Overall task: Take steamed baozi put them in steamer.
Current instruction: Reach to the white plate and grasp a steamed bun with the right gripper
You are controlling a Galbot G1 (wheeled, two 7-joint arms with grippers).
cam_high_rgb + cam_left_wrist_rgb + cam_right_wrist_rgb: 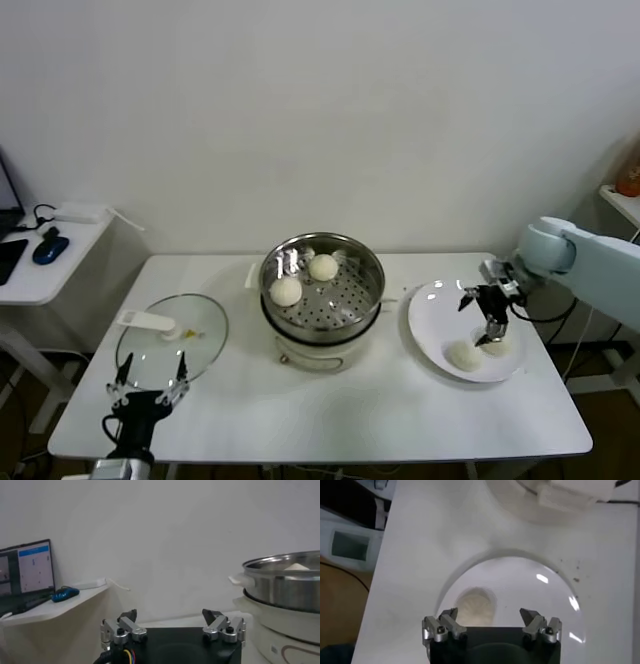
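Head view: two baozi (286,291) are seen in the steamer (322,285), while the right gripper (489,325), fingers spread, is held over a plated bun (465,354), so descent and closing are judged next.

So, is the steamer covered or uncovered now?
Uncovered: the steamer shows two baozi inside; the glass lid lies on the table.

Steamer (322,290) at table (330,420) centre; two baozi (286,291) on its tray. Glass lid (172,338) flat to its left. Plate (435,325) to its right, two baozi (464,354) at the near edge, possibly touching. Right claw (487,318) above plate; left claw (148,383) at near left edge, before the lid.
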